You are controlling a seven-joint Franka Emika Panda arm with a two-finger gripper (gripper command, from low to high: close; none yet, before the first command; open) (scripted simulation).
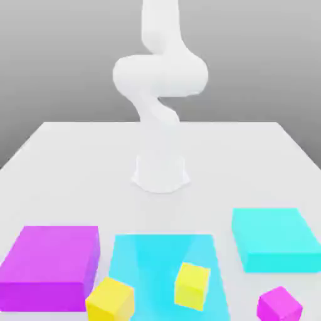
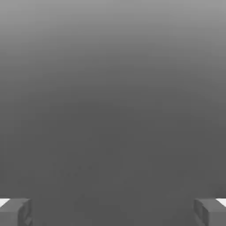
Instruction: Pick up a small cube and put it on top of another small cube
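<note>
Three small cubes lie near the table's front edge in the exterior view. One yellow cube (image 1: 192, 285) rests on a flat cyan patch (image 1: 147, 254). A second yellow cube (image 1: 110, 300) sits at that patch's front corner on the exterior view's left, beside a big magenta block. A small magenta cube (image 1: 279, 305) stands alone at the exterior view's front right. In the hand view my gripper (image 2: 113, 212) is open, its two grey fingertips (image 2: 15, 211) far apart with nothing between them and only plain grey background beyond.
A large magenta block (image 1: 49, 266) stands at the exterior view's front left and a large cyan block (image 1: 274, 238) at its right. The white arm (image 1: 160, 75) rises from its base (image 1: 160, 172) at mid-table on the white table (image 1: 75, 163).
</note>
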